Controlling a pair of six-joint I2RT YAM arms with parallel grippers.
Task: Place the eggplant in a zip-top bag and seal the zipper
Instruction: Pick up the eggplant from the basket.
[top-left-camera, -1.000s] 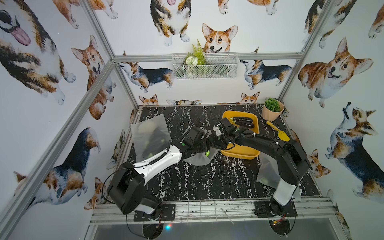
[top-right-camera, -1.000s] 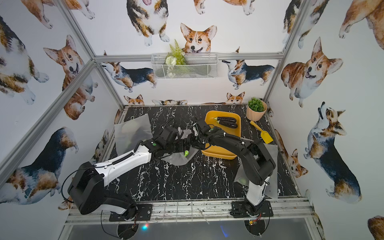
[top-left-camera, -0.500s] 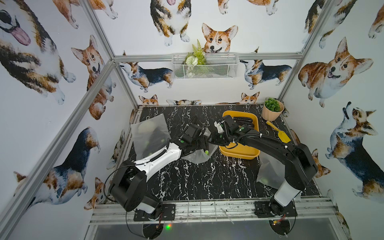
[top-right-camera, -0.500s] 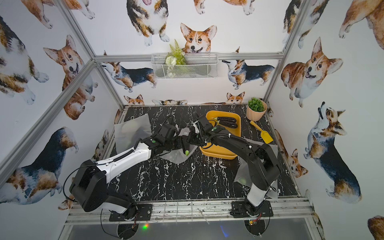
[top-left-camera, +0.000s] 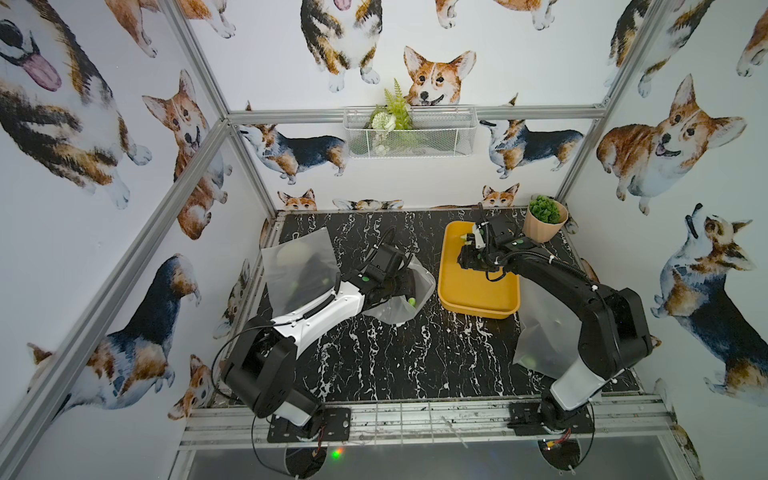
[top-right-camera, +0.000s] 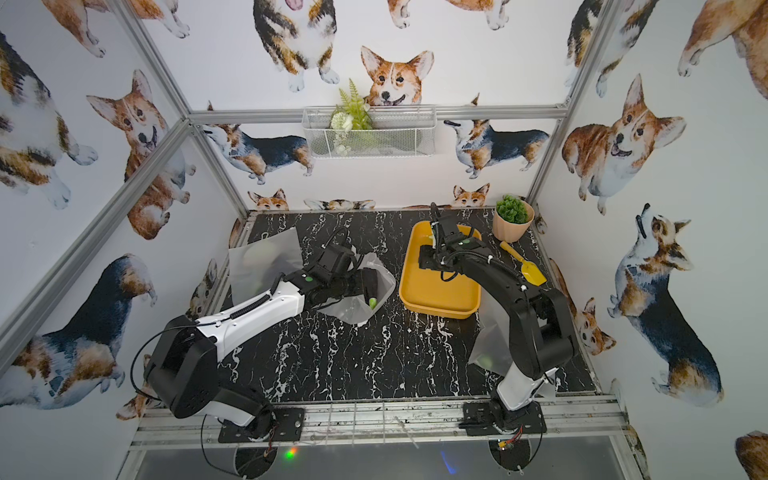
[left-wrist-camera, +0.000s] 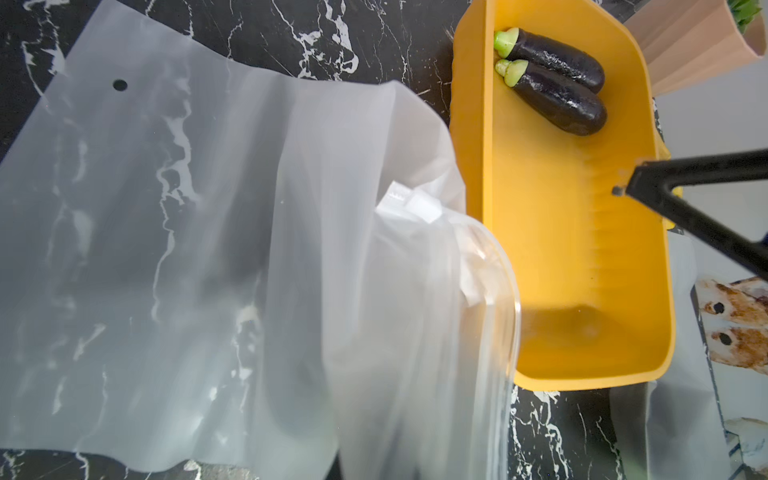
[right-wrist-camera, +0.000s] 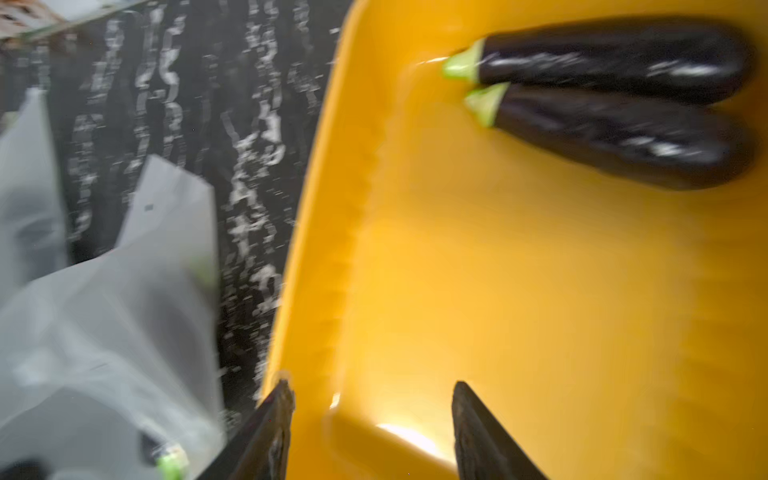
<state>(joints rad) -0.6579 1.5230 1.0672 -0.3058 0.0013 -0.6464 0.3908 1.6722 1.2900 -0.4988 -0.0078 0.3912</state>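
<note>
The frosted zip-top bag (top-left-camera: 392, 309) (top-right-camera: 353, 307) is held up off the black table with its mouth toward the tray. My left gripper (top-left-camera: 409, 284) (top-right-camera: 365, 284) is shut on its edge. In the left wrist view the bag (left-wrist-camera: 257, 249) drapes over the jaws and hides them. One dark eggplant with a green tip (top-right-camera: 371, 296) lies inside the bag. Two more eggplants (left-wrist-camera: 557, 58) (left-wrist-camera: 561, 104) lie side by side at the far end of the yellow tray (top-left-camera: 478, 291). My right gripper (right-wrist-camera: 372, 388) (top-left-camera: 467, 257) hangs open and empty over the tray.
A second frosted bag (top-left-camera: 299, 266) lies at the back left, and another (top-left-camera: 540, 332) lies under my right arm. A potted plant (top-left-camera: 544, 222) stands behind the tray, with a yellow scoop (top-right-camera: 525, 266) to the tray's right. A wire basket (top-left-camera: 409, 133) hangs on the back wall.
My right gripper has drawn back from the bag's mouth to a spot over the yellow tray. The left arm still holds the bag and has barely shifted.
</note>
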